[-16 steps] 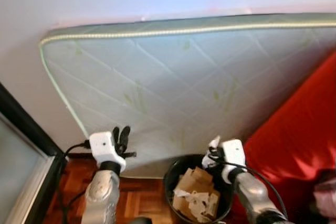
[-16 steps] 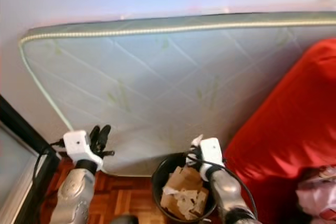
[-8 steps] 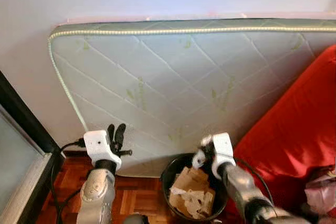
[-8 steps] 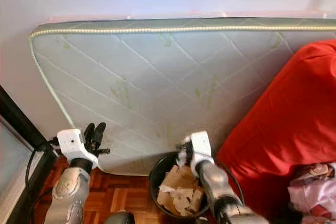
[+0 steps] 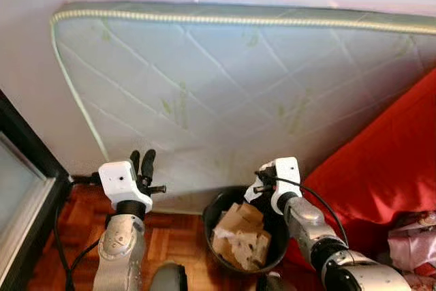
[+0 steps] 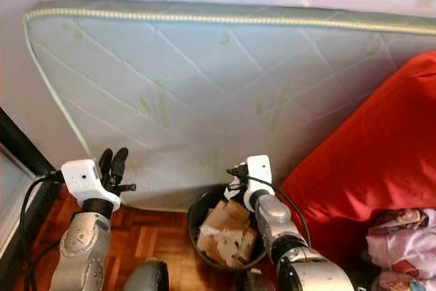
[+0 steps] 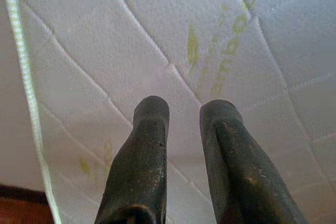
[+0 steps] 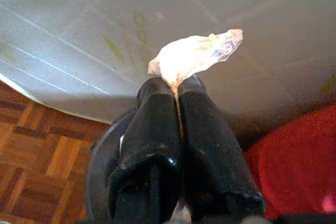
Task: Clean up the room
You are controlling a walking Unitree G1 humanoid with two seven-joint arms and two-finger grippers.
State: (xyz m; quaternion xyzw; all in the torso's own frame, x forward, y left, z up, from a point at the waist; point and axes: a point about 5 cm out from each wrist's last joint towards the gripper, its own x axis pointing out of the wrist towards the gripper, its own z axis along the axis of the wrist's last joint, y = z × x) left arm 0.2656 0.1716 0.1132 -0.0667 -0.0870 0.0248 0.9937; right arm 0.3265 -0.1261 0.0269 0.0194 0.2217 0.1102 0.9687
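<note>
Your right hand pinched a crumpled wrapper above the bin; your left hand stood parted, facing the leaning mattress.

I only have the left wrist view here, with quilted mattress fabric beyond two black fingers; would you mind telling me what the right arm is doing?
Observer: The right gripper is shut on a crumpled wrapper.
Operator: Thank you. Is there anywhere nearby to drop it?
Observer: Yes, a black bin sits on the wood floor against the mattress, right under that gripper.
Operator: Is the bin empty?
Observer: No, it holds torn cardboard.
</note>
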